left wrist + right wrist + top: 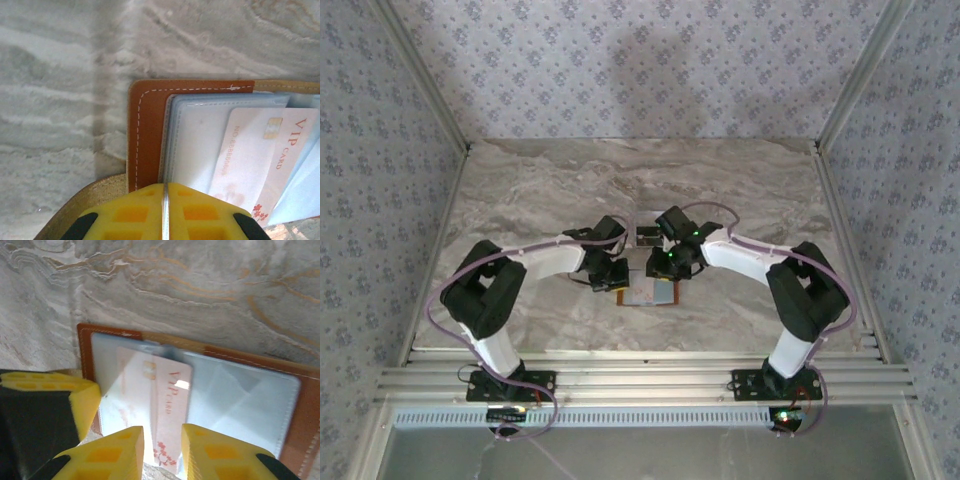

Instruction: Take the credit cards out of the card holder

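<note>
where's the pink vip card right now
In the right wrist view the vip card lies in the open card holder, left of its middle, its near end between the jaws of the right gripper.

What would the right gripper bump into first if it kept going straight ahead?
Probably the whitish-pink plastic VIP card right ahead of the right gripper, in the orange-brown leather card holder.

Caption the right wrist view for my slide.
Open right gripper at the end of a pink VIP card in the open card holder.
</note>
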